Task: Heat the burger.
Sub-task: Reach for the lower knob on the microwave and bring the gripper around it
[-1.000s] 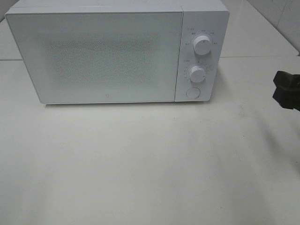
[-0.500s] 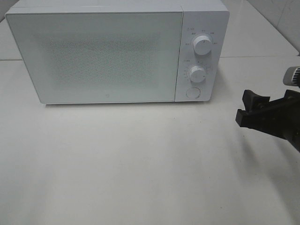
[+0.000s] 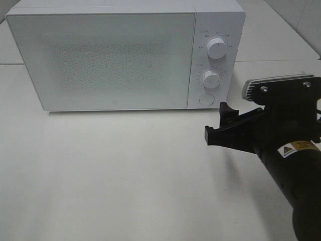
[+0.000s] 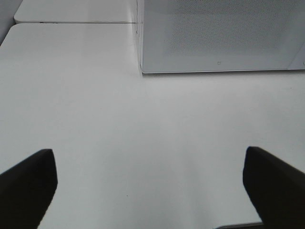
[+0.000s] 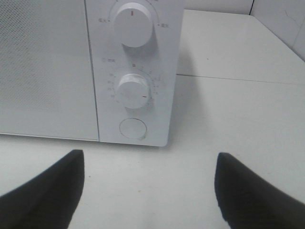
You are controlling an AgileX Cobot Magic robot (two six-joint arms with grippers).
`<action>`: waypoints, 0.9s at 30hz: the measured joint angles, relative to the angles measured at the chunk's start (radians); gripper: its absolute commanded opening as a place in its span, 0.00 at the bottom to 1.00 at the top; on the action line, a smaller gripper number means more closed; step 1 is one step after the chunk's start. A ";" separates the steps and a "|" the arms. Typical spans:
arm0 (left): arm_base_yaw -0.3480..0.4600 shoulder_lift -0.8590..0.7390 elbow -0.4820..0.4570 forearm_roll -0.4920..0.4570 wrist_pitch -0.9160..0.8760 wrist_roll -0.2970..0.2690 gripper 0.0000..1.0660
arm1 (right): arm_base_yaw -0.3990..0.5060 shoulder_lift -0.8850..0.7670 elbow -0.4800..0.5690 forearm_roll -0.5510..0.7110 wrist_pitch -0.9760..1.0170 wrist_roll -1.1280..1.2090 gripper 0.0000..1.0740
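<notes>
The burger is not in view in any frame. A white microwave (image 3: pixel 100 57) stands at the back of the table with its door shut; it also shows in the left wrist view (image 4: pixel 219 33). My right gripper (image 3: pixel 219 124) is open and empty, low over the table just in front of and right of the microwave's control panel. The right wrist view (image 5: pixel 150 191) faces the round door button (image 5: pixel 132 129) and the lower knob (image 5: pixel 133 91). My left gripper (image 4: pixel 150 186) is open and empty over bare table, well in front of the microwave's left front corner.
The control panel has an upper knob (image 3: pixel 216 48), a lower knob (image 3: pixel 211 79) and a round button (image 3: pixel 205 99). The white table (image 3: pixel 125 175) stretches in front of the microwave. A tiled wall (image 3: pixel 301 20) stands at the far right.
My right arm has come in from the right edge toward the microwave's control panel, the gripper staying open. The microwave has not changed.
</notes>
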 measured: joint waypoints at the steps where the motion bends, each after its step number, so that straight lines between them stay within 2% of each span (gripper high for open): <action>1: 0.000 0.000 0.000 0.000 0.000 0.000 0.92 | 0.000 0.000 0.000 0.000 0.000 0.000 0.69; 8: 0.000 0.000 0.000 0.000 0.000 0.000 0.92 | 0.018 0.055 -0.083 0.035 -0.002 -0.008 0.69; 18: 0.000 0.000 0.000 0.000 0.000 0.000 0.92 | 0.005 0.116 -0.129 0.021 -0.006 0.003 0.69; 23: 0.000 0.000 0.000 0.000 0.000 0.000 0.92 | -0.082 0.163 -0.144 -0.065 -0.005 0.055 0.70; 27: 0.000 0.000 0.000 0.000 0.000 0.000 0.92 | -0.113 0.173 -0.144 -0.101 -0.005 0.091 0.72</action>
